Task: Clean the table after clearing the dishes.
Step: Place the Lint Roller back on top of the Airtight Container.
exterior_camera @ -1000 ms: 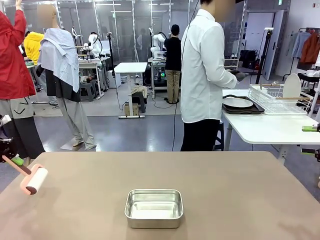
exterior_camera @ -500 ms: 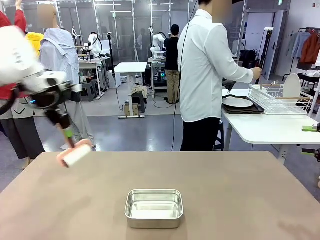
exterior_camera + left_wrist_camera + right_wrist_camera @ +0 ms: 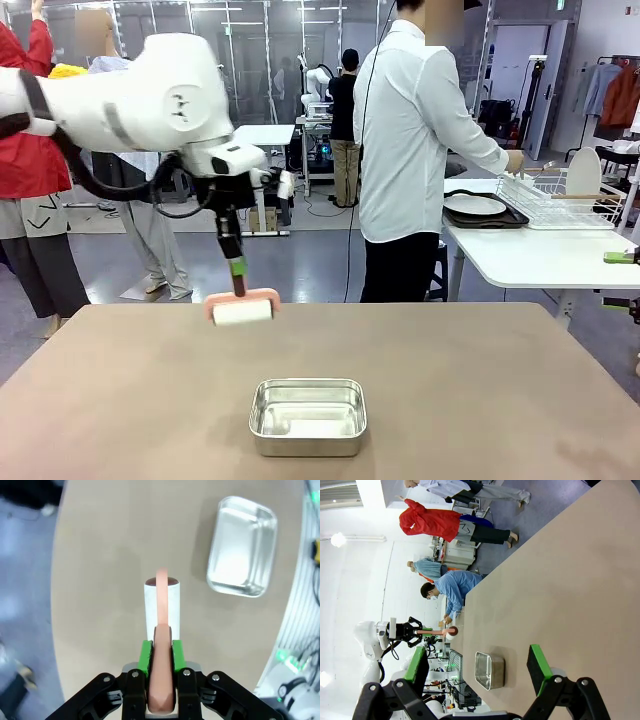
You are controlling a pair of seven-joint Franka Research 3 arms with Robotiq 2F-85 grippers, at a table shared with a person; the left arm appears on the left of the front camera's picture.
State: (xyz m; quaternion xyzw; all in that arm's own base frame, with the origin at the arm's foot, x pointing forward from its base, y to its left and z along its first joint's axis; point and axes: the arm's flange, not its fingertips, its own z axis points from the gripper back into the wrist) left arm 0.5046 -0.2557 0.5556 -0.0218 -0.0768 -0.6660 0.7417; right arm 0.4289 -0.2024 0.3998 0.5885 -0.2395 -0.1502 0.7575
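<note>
My left gripper (image 3: pixel 238 268) hangs over the far middle of the brownish table (image 3: pixel 480 380), shut on the pink handle of a lint roller (image 3: pixel 243 311). The white roll hangs well above the tabletop. In the left wrist view the green pads (image 3: pixel 146 655) clamp the handle (image 3: pixel 162 680) and the roll (image 3: pixel 162 605) points away over the table. My right gripper (image 3: pixel 477 665) stands open with nothing between its fingers, and its green pads (image 3: pixel 620 257) show at the table's right edge. The dishes, a white plate on a dark tray (image 3: pixel 478 208), lie on the white side table.
A shiny steel tray (image 3: pixel 307 415) sits near the table's front middle, also in the left wrist view (image 3: pixel 242 545). A person in a white shirt (image 3: pixel 410 150) stands at the far side, reaching into a wire rack (image 3: pixel 560 200) that holds an upright plate (image 3: pixel 583 172).
My left arm has swung in from the left edge toward the far middle of the table, carrying the lint roller. The person's hand moved to the wire rack.
</note>
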